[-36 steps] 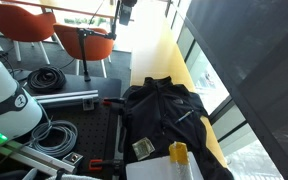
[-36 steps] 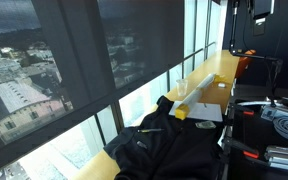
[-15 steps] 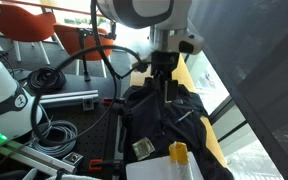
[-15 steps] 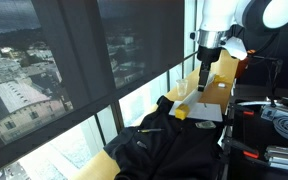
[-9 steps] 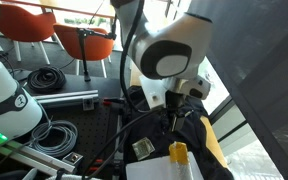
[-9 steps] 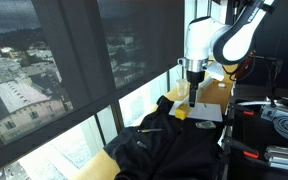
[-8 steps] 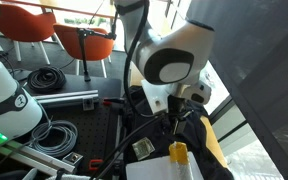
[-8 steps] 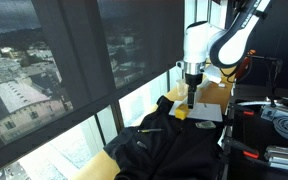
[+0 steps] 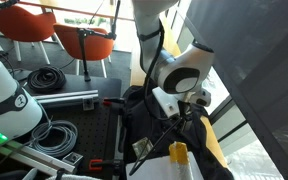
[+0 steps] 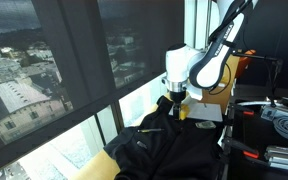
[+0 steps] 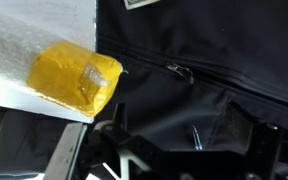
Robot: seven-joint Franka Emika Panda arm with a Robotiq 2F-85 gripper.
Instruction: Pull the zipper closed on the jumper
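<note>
Lying at the left of the wrist view, a flat white board carries a bubble-wrapped roll with yellow tape around its end. Its edge overlaps the crumpled black fabric jumper (image 11: 234, 50), which fills the rest of the frame. Just right of the roll, a small metal zipper pull (image 11: 179, 70) sits at the left end of a zip line running off toward the right edge. Lower down, the dark Robotiq gripper (image 11: 187, 130) hangs over the cloth with its fingers spread wide, gripping nothing. The tip of a pen (image 11: 195, 136) lies on the fabric between them. In both exterior views the jumper is heaped on a long yellow ledge (image 9: 216, 145) beside the window, with the white arm (image 10: 189, 68) bent down over it.
</note>
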